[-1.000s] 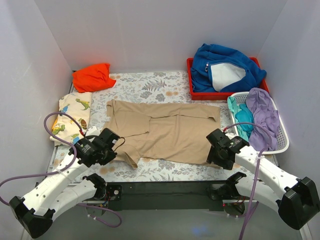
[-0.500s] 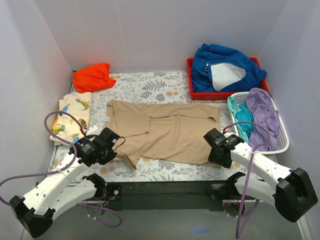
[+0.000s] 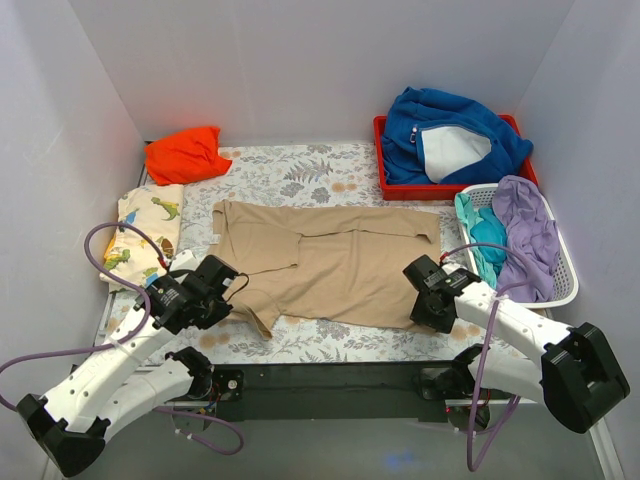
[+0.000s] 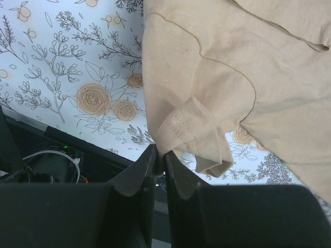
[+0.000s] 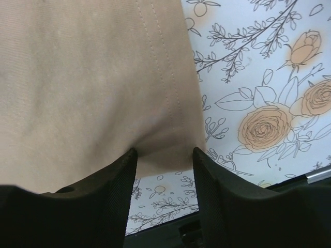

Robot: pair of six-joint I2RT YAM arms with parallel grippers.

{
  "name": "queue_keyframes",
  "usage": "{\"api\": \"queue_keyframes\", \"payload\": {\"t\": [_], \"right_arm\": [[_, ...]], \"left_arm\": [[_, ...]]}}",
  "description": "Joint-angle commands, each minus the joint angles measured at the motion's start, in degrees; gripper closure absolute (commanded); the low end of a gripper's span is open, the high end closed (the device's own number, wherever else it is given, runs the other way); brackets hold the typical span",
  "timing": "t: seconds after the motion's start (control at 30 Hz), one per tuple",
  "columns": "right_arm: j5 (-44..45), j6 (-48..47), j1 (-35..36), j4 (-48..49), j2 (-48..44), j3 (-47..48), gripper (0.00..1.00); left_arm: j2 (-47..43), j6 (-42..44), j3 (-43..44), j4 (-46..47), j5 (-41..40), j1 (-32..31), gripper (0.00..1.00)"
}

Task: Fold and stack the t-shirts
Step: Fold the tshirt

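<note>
Left claw [image 4: 159, 155]: jaws all but closed, pinching the sleeve edge of the tan t-shirt [image 3: 340, 260].
Right claw [image 5: 164, 155]: jaws apart, straddling that shirt's near hem corner.
Tan t-shirt: on the floral surface [image 3: 300, 175], its far side folded in.
Dinosaur-print t-shirt [image 3: 150, 225]: just left of the tan t-shirt.
Orange t-shirt [image 3: 183, 153]: beyond the tan t-shirt's far-left corner.

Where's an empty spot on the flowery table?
The back strip between the orange shirt and red bin, behind the tan shirt, is bare. A thinner strip runs along its front edge. Left by the dinosaur shirt and right by the white basket are crowded.
</note>
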Motion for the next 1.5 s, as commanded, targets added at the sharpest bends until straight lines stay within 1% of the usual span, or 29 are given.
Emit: {"api": "queue_keyframes", "payload": {"t": [0.0,0.03,0.13,0.17,0.2,0.23,0.27,0.3,0.33,0.37,0.53,0.67,0.83,0.93,1.07,1.33,1.47], "right_arm": [[-4.07,1.32,0.24,5.36,1.22,-3.85,0.46],[-4.86,1.49,0.24,5.63,1.40,-4.04,0.48],[-5.04,1.76,0.42,5.72,1.58,-4.22,0.48],[-4.95,1.85,0.42,5.72,1.23,-4.22,0.51],[-5.04,1.76,0.42,5.90,0.96,-4.48,0.77],[-4.95,1.76,0.42,5.90,0.79,-4.48,0.82],[-4.95,1.76,0.42,5.98,0.52,-4.48,0.84],[-4.87,1.67,0.42,5.90,0.35,-4.48,0.91],[-4.87,1.41,0.42,5.72,0.35,-4.22,0.96],[-4.87,1.06,0.42,5.55,0.00,-3.96,0.99],[-3.38,0.44,0.77,3.00,-3.25,-1.94,0.99],[-3.11,-1.31,0.77,1.24,-7.12,0.52,0.99],[-1.18,-4.82,0.77,0.27,-8.97,5.70,0.99],[0.14,-8.42,0.68,-0.17,-7.40,9.74,0.99],[2.25,-11.59,0.68,-0.17,-4.32,13.18,0.99],[9.89,-17.22,-0.46,0.36,2.36,17.31,0.99],[12.10,-19.77,-1.95,1.50,4.47,18.19,0.99]], "left_arm": [[-0.45,0.16,2.55,-2.15,-2.70,0.09,0.90],[-0.46,0.16,2.72,-2.41,-2.97,0.09,0.90],[-0.81,-0.02,2.81,-3.03,-3.50,0.09,0.90],[-0.89,0.07,2.73,-2.85,-3.24,0.09,0.90],[-0.98,0.07,2.55,-2.85,-3.06,0.09,0.90],[-0.90,-0.02,2.38,-2.85,-2.97,0.09,0.90],[-0.89,-0.11,2.29,-2.77,-2.80,0.09,0.90],[-0.81,-0.11,2.29,-2.77,-2.71,0.09,0.90],[-0.81,-0.28,2.29,-2.85,-2.71,0.09,0.90],[-0.89,-0.28,2.29,-2.77,-2.71,0.09,0.90],[-0.72,0.15,3.07,-2.94,-3.06,0.09,0.91],[0.16,0.68,5.45,-3.64,-4.73,0.09,0.90],[1.74,1.91,7.47,-3.56,-5.70,0.09,0.90],[2.71,2.00,6.95,-2.86,-4.64,0.09,0.89],[3.94,3.14,5.36,0.48,-2.27,0.09,0.89],[7.54,3.84,5.98,4.96,-4.73,0.09,0.89],[11.66,4.90,7.56,6.72,-6.66,0.18,0.88]]}}
